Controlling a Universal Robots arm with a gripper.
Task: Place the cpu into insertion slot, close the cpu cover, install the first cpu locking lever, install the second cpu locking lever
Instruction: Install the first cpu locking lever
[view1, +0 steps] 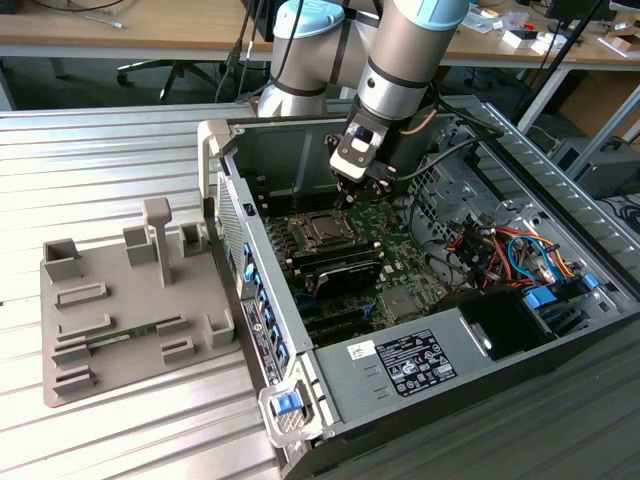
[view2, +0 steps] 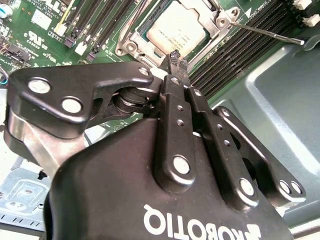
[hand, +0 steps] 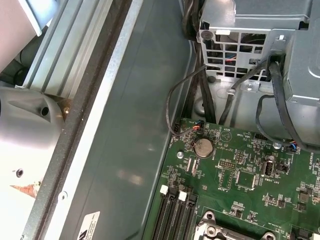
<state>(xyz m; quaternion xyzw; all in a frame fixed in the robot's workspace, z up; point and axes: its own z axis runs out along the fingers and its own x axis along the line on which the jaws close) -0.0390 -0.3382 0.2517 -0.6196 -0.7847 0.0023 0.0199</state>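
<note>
Gripper (view2: 175, 59) pinched narrow and holding nothing, hovering at the chip's (view2: 177, 30) corner. Chip looks seated, cover (view2: 221, 19) down around it (one lever (view2: 270, 33) juts out beside, seemingly unlatched), so both levers likely remain.

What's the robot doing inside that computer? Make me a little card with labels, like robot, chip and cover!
place: open computer case, green motherboard inside
end effector: shut, tip close by the cpu cover's edge
cpu: lying flat in the insertion slot, silvery top showing
cpu cover: metal frame lying around the cpu
lever: thin metal rod sticking out sideways from the socket
grey tray: beside the case, on the exterior view's left
</note>
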